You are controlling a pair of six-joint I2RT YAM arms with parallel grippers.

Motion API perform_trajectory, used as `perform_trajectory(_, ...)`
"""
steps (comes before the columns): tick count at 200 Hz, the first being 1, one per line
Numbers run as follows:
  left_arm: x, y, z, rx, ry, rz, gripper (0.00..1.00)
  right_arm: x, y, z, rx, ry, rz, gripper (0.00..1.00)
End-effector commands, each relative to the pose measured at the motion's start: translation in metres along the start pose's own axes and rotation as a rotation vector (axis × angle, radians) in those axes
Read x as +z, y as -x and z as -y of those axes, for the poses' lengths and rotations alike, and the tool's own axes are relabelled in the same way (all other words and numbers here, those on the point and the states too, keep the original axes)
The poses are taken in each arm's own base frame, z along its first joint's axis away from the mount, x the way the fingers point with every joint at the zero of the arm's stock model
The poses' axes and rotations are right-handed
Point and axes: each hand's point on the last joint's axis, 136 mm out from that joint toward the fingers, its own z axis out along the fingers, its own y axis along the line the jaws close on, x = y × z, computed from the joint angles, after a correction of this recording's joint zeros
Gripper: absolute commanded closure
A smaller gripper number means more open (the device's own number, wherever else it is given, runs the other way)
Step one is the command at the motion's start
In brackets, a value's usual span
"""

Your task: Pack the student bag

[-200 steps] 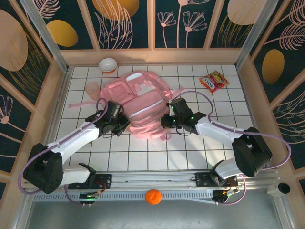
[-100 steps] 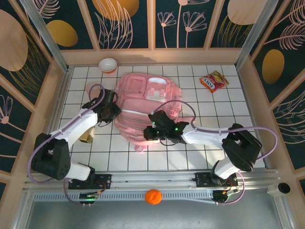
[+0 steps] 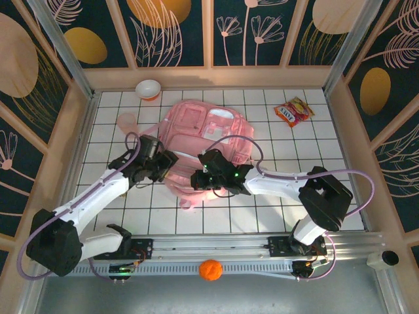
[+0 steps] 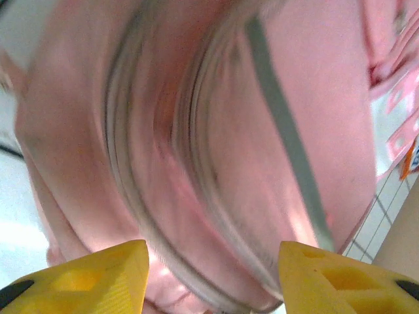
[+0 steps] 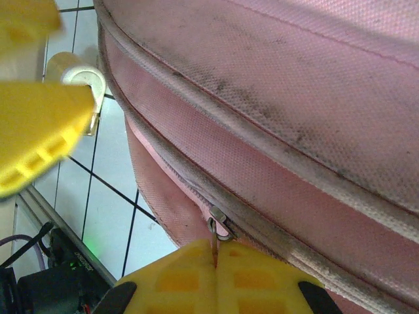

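**Top external: left jaws now parted, right clamp has crept left along the bag's near edge**

Top external view has the student bag (image 3: 208, 134) lying flat in the middle of the table (image 3: 314, 196), slightly toward the far side, with both arms at its near edge. A second ago my left gripper (image 3: 167, 165) was closed against the bag's near-left corner. Now it sits at about the same spot, and in the left wrist view its yellow fingers (image 4: 85, 278) stand well apart, with nothing between them and pink fabric just beyond.

The right gripper (image 3: 195, 182) has travelled left across the last second, from the bag's right flank to the middle of its near edge, and the bag has changed shape with it. In the right wrist view its fingers (image 5: 262, 271) are pressed together on the zip pull (image 5: 216, 230), with the metal tab just beyond the fingertips.

Unmoved: the bowl (image 3: 148, 88) far left, the snack packet (image 3: 293, 111) far right and the orange ball (image 3: 209, 269) at the near rail.
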Motion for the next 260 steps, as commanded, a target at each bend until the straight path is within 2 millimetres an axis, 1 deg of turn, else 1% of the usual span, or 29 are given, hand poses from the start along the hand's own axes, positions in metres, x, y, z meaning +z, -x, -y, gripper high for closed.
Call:
perform_trajectory(1,0.012,-0.022,-0.006,-0.051,0.014,-0.078,0.48,-0.003,0.013,-0.022,-0.027,0.057,0.039,1.00)
perform_trajectory(17,0.019,-0.024,-0.005,-0.046,0.017,-0.084,0.53,-0.004,0.014,-0.023,-0.029,0.061,0.042,1.00)
perform_trajectory(41,0.027,-0.019,0.001,-0.052,0.003,-0.064,0.57,-0.004,0.013,-0.024,-0.027,0.064,0.036,1.00)
perform_trajectory(54,0.033,-0.019,-0.001,-0.067,0.006,-0.069,0.59,-0.005,0.013,-0.025,-0.028,0.067,0.038,1.00)
perform_trajectory(62,0.036,-0.019,-0.004,-0.075,0.014,-0.070,0.65,-0.006,0.014,-0.024,-0.030,0.066,0.040,1.00)
perform_trajectory(68,0.038,-0.018,-0.006,-0.077,0.021,-0.062,0.71,-0.007,0.014,-0.024,-0.032,0.062,0.041,1.00)
perform_trajectory(83,0.039,-0.010,-0.018,-0.075,0.073,-0.014,0.91,-0.011,0.014,-0.019,-0.035,0.042,0.044,1.00)
perform_trajectory(90,0.038,-0.004,-0.025,-0.074,0.105,0.011,1.00,-0.013,0.013,-0.013,-0.032,0.026,0.043,1.00)
perform_trajectory(117,0.031,0.014,-0.036,-0.067,0.137,0.065,1.00,-0.030,0.011,0.017,-0.014,-0.032,0.040,1.00)
perform_trajectory(135,0.022,0.030,-0.038,-0.048,0.153,0.108,1.00,-0.045,0.013,0.047,0.000,-0.088,0.036,1.00)
perform_trajectory(148,0.015,0.037,-0.035,-0.023,0.158,0.134,1.00,-0.057,0.017,0.069,0.017,-0.115,0.039,1.00)
perform_trajectory(169,0.011,0.039,-0.032,-0.003,0.160,0.134,1.00,-0.074,0.033,0.104,0.053,-0.139,0.051,1.00)
perform_trajectory(188,0.013,0.036,-0.032,0.001,0.159,0.118,1.00,-0.085,0.050,0.126,0.052,-0.164,0.073,1.00)
perform_trajectory(195,0.013,0.035,-0.033,0.002,0.162,0.112,1.00,-0.086,0.053,0.129,0.041,-0.165,0.071,1.00)
perform_trajectory(198,0.013,0.035,-0.033,0.004,0.161,0.111,1.00,-0.089,0.059,0.137,0.056,-0.176,0.083,1.00)
perform_trajectory(209,0.012,0.035,-0.034,0.010,0.166,0.111,1.00,-0.094,0.069,0.149,0.062,-0.189,0.097,1.00)
perform_trajectory(224,0.010,0.035,-0.032,0.017,0.163,0.112,1.00,-0.096,0.079,0.159,0.060,-0.197,0.104,1.00)
perform_trajectory(239,0.010,0.033,-0.031,0.014,0.154,0.101,1.00,-0.095,0.087,0.162,0.047,-0.199,0.101,1.00)
perform_trajectory(244,0.010,0.033,-0.029,0.010,0.147,0.097,1.00,-0.094,0.088,0.159,0.035,-0.191,0.098,1.00)
perform_trajectory(251,0.010,0.031,-0.026,0.006,0.132,0.087,1.00,-0.093,0.089,0.150,0.011,-0.167,0.097,1.00)
perform_trajectory(260,0.011,0.029,-0.023,-0.005,0.115,0.074,1.00,-0.091,0.088,0.133,-0.034,-0.135,0.100,1.00)
